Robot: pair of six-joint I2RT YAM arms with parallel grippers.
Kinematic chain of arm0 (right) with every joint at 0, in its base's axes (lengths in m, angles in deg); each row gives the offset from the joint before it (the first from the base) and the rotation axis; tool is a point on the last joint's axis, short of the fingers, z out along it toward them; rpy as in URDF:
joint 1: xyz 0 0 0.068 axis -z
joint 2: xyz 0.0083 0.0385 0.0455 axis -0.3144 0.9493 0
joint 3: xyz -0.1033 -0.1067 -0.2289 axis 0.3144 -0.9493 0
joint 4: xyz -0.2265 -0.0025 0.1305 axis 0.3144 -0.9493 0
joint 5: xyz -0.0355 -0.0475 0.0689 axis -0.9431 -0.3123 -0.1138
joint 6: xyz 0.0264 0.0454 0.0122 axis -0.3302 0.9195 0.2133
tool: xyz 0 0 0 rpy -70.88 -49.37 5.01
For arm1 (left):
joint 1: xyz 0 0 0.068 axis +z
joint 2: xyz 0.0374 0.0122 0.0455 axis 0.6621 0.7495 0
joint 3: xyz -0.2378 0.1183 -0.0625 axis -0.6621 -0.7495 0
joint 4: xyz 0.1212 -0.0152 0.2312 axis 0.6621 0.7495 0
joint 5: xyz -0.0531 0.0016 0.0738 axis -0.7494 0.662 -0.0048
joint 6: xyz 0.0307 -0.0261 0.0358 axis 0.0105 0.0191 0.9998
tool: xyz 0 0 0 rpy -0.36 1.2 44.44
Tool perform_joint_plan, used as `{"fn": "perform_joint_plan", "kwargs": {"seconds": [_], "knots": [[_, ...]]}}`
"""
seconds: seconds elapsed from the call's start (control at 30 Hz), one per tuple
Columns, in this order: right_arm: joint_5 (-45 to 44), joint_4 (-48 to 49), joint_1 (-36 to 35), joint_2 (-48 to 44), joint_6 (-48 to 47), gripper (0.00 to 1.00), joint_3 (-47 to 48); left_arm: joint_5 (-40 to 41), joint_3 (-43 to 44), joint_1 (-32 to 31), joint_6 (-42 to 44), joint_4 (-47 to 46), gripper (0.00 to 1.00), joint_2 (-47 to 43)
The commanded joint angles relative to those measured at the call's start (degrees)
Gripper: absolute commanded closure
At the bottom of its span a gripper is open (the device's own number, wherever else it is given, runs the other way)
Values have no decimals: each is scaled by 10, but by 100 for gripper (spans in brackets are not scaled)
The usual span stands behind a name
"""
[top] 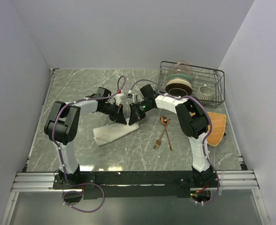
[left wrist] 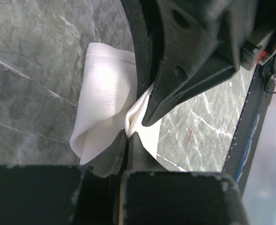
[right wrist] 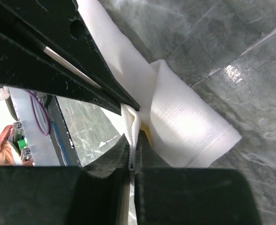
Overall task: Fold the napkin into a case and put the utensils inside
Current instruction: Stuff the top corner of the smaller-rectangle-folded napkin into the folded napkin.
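left end effector and right end effector clamp the napkin. uneven pulling could slip the fold.

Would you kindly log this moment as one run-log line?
stage: folding napkin | left gripper: shut on napkin | right gripper: shut on napkin | fork, spoon: crossed on table, outside napkin

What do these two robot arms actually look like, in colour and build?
Both the left arm and right arm are made of white tube sections joined by chunky black joints. A thin purple cable runs along each. The left claw and right claw have black, tapering fingers.
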Motion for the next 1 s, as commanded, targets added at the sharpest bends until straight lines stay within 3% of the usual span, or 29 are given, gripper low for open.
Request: {"fn": "perform_joint_plan", "kwargs": {"seconds": [0.0,0.1,0.23,0.37,0.4,0.5,0.73,0.83,0.97], "knots": [[-4,0,9,-35,1,76,10,-24,-13,-2,-39,3,99,-16],[-19,-1,18,-49,13,64,8,-15,-23,-3,-43,11,99,-18],[-32,17,23,-82,26,64,4,3,-41,-2,-48,-4,99,-26],[-65,24,17,-89,47,74,-1,8,-72,-4,-51,-42,99,-51],[-77,17,13,-86,46,83,5,11,-79,-5,-51,-51,99,-55],[-102,-21,-4,-70,41,93,18,19,-98,-9,-56,-79,99,-74],[-117,-50,-34,-50,36,98,11,45,-134,-27,-44,-109,99,-121],[-132,-55,-43,-38,33,95,12,56,-144,-36,-46,-116,99,-127],[-156,-60,-56,-32,20,80,12,67,-145,-39,-55,-122,99,-125]]}}
